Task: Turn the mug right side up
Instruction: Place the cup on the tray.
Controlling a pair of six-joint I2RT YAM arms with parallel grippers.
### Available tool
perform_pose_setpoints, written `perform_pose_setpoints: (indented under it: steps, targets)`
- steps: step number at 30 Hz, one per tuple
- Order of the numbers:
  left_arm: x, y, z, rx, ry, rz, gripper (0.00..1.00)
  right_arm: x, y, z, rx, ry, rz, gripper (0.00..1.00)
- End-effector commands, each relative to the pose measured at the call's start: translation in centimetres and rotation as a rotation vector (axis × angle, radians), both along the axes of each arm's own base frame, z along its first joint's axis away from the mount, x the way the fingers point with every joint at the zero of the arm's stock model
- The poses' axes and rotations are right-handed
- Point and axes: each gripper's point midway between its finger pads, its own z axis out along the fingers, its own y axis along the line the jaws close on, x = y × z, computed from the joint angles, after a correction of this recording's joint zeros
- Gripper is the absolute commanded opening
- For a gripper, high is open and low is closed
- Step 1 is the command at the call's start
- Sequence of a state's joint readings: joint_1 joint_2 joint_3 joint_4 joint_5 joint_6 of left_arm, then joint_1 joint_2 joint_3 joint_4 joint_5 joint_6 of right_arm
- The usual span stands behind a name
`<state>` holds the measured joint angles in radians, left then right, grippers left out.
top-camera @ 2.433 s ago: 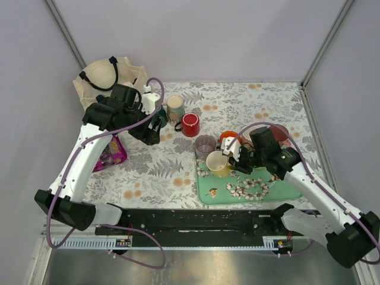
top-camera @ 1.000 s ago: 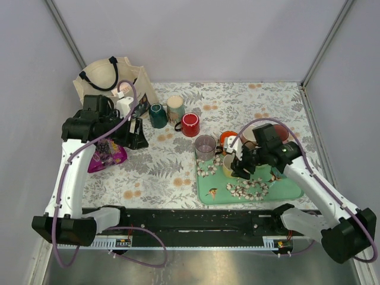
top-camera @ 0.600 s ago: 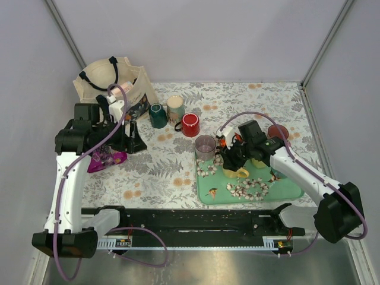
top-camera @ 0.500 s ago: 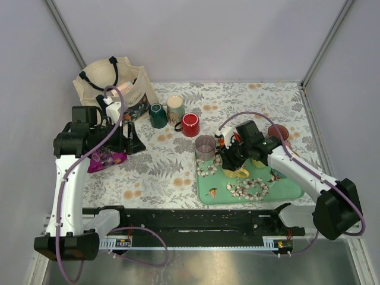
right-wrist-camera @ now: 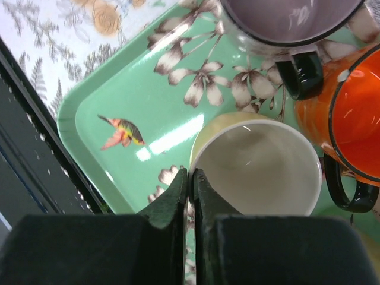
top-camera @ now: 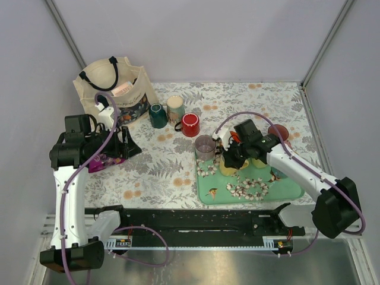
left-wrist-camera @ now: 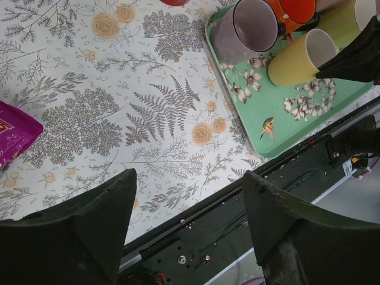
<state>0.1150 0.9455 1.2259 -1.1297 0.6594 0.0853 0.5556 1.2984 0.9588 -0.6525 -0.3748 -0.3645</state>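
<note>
The yellow mug (top-camera: 227,170) sits on the green tray (top-camera: 270,191), right under the right gripper (top-camera: 229,160). The left gripper (top-camera: 127,146) is far off.

Left wrist: its jaws are wide, and the mug is beside a purple cup (left-wrist-camera: 246,27).

Right wrist: the mug's mouth faces up, and the jaws are squeezed together at its rim.

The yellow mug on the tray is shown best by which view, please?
Right wrist: the yellow mug is large in the frame, mouth up. Left wrist shows it small; the top view shows it partly covered.
</note>
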Motion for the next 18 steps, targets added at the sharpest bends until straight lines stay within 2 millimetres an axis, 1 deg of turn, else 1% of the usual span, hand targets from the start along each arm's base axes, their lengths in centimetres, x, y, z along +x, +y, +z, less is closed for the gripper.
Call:
perform_pose_setpoints:
  steps: [1,5,9,18]
  targets:
    - [0.1,-0.3,0.6,-0.013,-0.038,-0.017,0.74,-2.5,-1.1,1.1,-0.039,-0.045,0.225,0.0]
    - [0.1,-0.4,0.4,-0.023,-0.029,-0.023,0.74,-2.9,-3.0,0.3,-0.135,-0.087,0.299,0.0]
    - [0.3,-0.6,0.4,-0.038,-0.021,-0.025,0.74,-2.9,-4.0,0.1,-0.181,-0.141,0.366,0.0]
    - [0.5,-0.8,0.4,-0.055,-0.01,-0.033,0.73,-3.1,-3.3,0.7,-0.141,-0.189,0.539,0.0]
